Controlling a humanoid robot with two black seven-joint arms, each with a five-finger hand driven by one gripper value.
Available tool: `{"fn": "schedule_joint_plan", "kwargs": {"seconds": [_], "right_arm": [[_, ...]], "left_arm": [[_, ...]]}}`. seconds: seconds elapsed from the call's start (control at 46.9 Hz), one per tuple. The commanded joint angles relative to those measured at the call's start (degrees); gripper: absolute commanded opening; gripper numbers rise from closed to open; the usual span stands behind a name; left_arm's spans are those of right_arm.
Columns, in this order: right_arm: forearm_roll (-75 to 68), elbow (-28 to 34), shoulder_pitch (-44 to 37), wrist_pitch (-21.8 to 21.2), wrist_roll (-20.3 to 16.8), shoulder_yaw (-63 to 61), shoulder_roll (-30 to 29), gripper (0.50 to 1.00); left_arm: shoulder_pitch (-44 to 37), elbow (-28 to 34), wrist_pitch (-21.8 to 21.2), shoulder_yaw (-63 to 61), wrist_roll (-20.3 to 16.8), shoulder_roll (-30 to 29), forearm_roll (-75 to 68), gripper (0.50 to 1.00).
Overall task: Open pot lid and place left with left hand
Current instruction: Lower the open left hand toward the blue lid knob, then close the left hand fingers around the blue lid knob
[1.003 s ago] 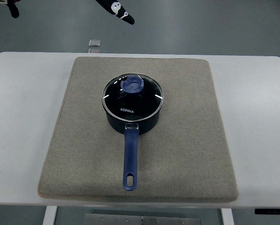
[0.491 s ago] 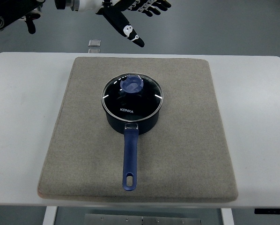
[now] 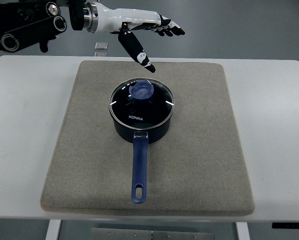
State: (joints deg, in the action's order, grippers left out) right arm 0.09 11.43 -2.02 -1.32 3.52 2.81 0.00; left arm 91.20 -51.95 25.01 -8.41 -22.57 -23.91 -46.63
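A dark blue saucepan (image 3: 141,127) stands in the middle of a grey mat (image 3: 199,150), its long blue handle (image 3: 139,170) pointing toward the near edge. A glass lid (image 3: 141,104) with a blue knob (image 3: 140,90) sits on it. My left hand (image 3: 148,35) reaches in from the upper left, above and beyond the pot. Its fingers (image 3: 169,27) are spread open, the thumb (image 3: 137,51) pointing down toward the lid without touching it. It holds nothing.
The mat lies on a white table (image 3: 19,125). A small metal block (image 3: 101,46) sits at the table's far edge, under the arm. Bare mat shows to the left and right of the pot.
My left arm has come further into view from the upper left. The open hand has moved right and down, closer to the lid. Pot and lid have not moved.
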Motion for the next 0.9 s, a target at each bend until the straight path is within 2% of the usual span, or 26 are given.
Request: {"fn": "schedule_joint_plan", "kwargs": {"seconds": [0.0, 0.085, 0.213, 0.341, 0.875], "right_arm": [[0.0, 0.0, 0.0, 0.0, 0.0, 0.0, 0.0, 0.917], [0.0, 0.0, 0.0, 0.0, 0.0, 0.0, 0.0, 0.917], [0.0, 0.0, 0.0, 0.0, 0.0, 0.0, 0.0, 0.917], [0.0, 0.0, 0.0, 0.0, 0.0, 0.0, 0.0, 0.917], [0.0, 0.0, 0.0, 0.0, 0.0, 0.0, 0.0, 0.915]], "left_arm": [[1.2, 0.0, 4.2, -1.5, -0.5, -0.7, -0.6, 0.956], [2.6, -1.1, 7.5, -3.3, -2.5, -1.9, -4.8, 0.941], [3.5, -3.3, 8.5, -3.4, -8.5, -3.7, -16.4, 0.934], [5.0, -4.9, 9.8, -3.3, -12.1, -4.6, -22.8, 0.934], [7.6, -7.0, 10.0, -3.5, -12.4, -4.3, -35.1, 0.93]]}}
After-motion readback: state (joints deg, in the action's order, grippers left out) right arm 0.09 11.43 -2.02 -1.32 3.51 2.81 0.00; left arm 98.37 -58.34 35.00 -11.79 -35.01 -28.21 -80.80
